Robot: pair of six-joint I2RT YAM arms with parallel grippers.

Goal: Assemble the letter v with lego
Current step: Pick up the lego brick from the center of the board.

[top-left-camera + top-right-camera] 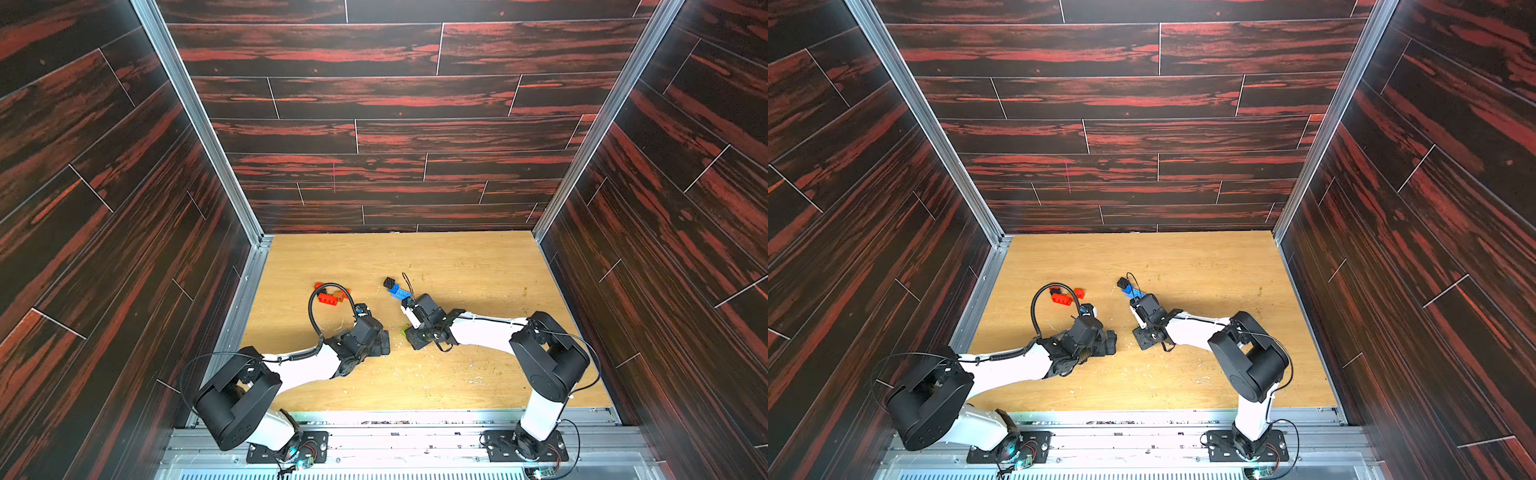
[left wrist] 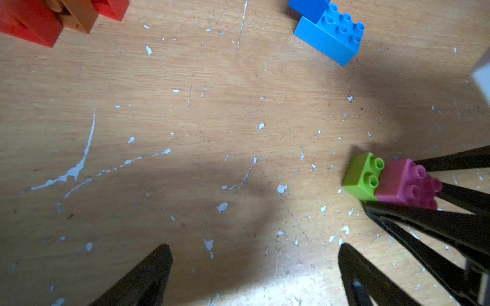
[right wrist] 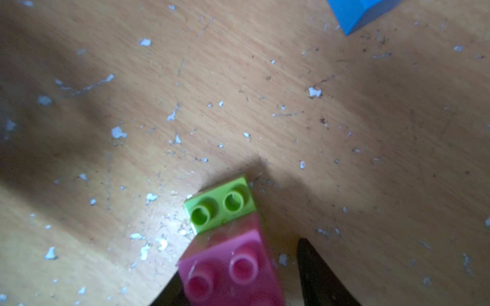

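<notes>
A pink brick [image 3: 230, 267] overlaps half of a green brick [image 3: 220, 204] on the wooden table; two green studs stay bare. My right gripper [image 3: 238, 265] straddles the pink brick: one finger touches its side, the other finger [image 3: 315, 265] stands a small gap away. The left wrist view shows the same pair, green [image 2: 363, 174] and pink [image 2: 403, 182], between the right arm's black fingers. Open and empty over bare table, my left gripper [image 2: 254, 249] hangs just left of them. In a top view only a sliver of green [image 1: 404, 330] shows under the right wrist.
A light blue long brick [image 1: 399, 291] with a black brick [image 1: 389, 282] at its far end lies beyond the right gripper. Red bricks [image 1: 328, 297] and an orange-brown one [image 1: 340, 295] lie beyond the left gripper, under its cable loop. Dark walls enclose the table on three sides.
</notes>
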